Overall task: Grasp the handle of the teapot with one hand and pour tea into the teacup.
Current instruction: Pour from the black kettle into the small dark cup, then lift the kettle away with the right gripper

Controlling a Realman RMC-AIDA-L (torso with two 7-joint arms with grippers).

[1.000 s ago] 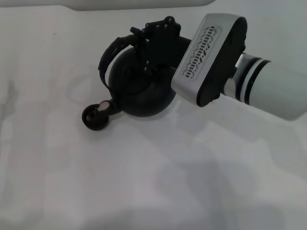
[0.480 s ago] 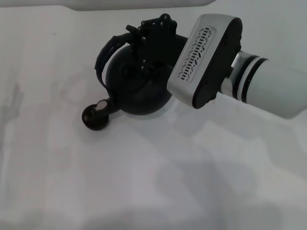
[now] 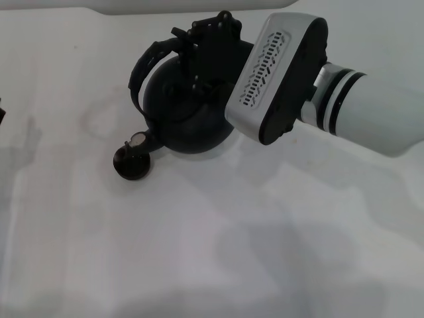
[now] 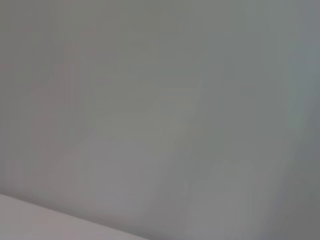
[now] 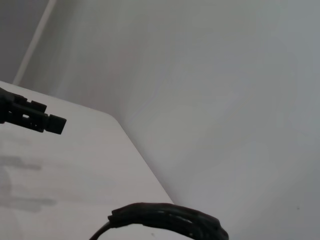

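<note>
The black round teapot (image 3: 189,116) hangs tilted over the white table, held by my right gripper (image 3: 196,48), which is shut on the black arched handle (image 3: 142,68). The handle also shows in the right wrist view (image 5: 167,218). The spout's silvery cap (image 3: 138,139) sits just above the rim of the tiny dark teacup (image 3: 131,164), which stands on the table at the pot's near left. No tea stream shows. Of the left arm, only a black part (image 5: 31,118) shows in the right wrist view and a dark sliver at the head view's left edge.
The right arm's white-grey casing (image 3: 275,73) and white wrist (image 3: 371,116) reach in from the right over the table. The white table (image 3: 218,238) stretches toward me. The left wrist view shows a plain grey surface and a pale table edge at the lower left.
My right gripper and the teapot have shifted slightly up and away from me, raising the spout cap over the teacup. The teacup has not moved.
</note>
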